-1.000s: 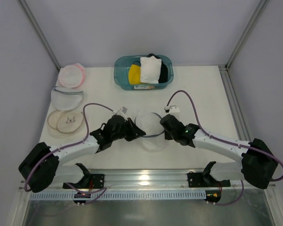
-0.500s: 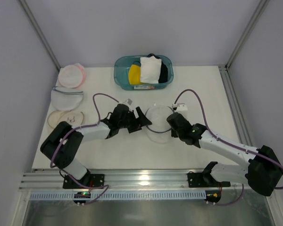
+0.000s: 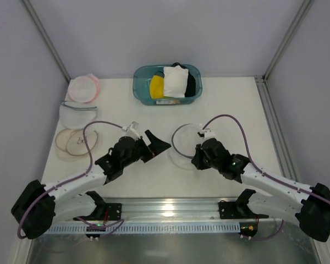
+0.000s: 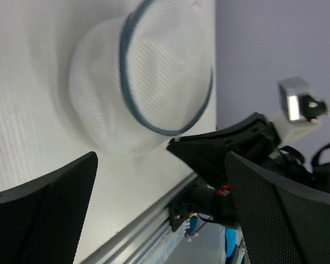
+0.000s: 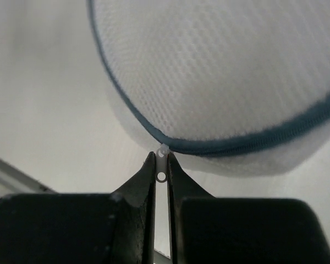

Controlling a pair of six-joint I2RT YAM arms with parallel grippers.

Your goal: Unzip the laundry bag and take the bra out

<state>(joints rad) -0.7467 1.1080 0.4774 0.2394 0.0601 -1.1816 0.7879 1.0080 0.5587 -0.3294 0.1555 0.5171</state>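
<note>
The laundry bag [image 3: 182, 143] lies mid-table, a round white mesh pouch with a grey-blue zipper rim. It fills the top of the right wrist view [image 5: 225, 71] and shows at the upper left of the left wrist view [image 4: 137, 88]. My right gripper [image 3: 195, 159] is at the bag's near right edge, shut on the small white zipper pull [image 5: 161, 165]. My left gripper [image 3: 157, 147] is open and holds nothing; it hangs left of the bag, apart from it. The bra is hidden; only white mesh shows.
A teal bin [image 3: 138, 85] at the back holds a yellow garment, a white pad and something dark. At the far left lie a pink-rimmed pouch [image 3: 82, 88], another mesh pouch [image 3: 78, 114] and beige-rimmed pouches [image 3: 77, 142]. A metal rail [image 3: 170, 209] runs along the near edge.
My left gripper opened, let go of the bag and rose a little. My right gripper stayed shut on the zipper pull and swung round the bag's rim toward the near edge.
</note>
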